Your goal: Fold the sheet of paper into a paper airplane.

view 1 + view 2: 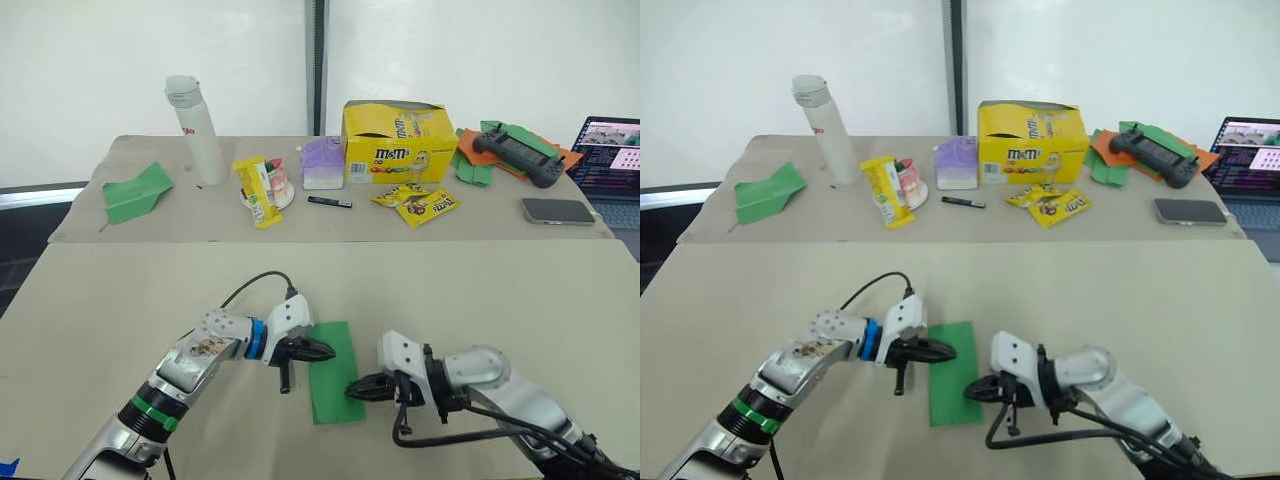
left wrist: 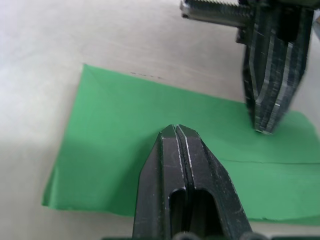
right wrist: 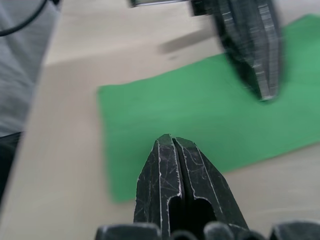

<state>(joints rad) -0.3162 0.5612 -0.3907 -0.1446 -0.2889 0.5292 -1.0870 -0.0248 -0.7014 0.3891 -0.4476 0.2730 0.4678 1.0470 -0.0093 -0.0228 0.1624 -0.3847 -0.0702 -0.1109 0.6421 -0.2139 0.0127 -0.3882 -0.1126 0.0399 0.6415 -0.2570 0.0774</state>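
The sheet of paper (image 1: 336, 375) is bright green and lies flat on the near table as a narrow upright rectangle between my two arms. A faint crease line runs across the paper (image 2: 150, 120) in the left wrist view. My left gripper (image 1: 328, 351) is shut, and its tip rests over the sheet's upper left part. My right gripper (image 1: 352, 389) is also shut, with its tip at the sheet's lower right edge. Both tips point toward each other over the paper (image 3: 200, 115); neither holds it.
On the far table stand a separate green paper plane (image 1: 135, 190), a white bottle (image 1: 197, 120), a yellow snack pack (image 1: 257, 190), a yellow candy box (image 1: 395, 140), candy bags (image 1: 418, 203), a black marker (image 1: 329, 202), a controller (image 1: 518, 152) on paper scraps, a phone (image 1: 557, 210) and a laptop (image 1: 608, 155).
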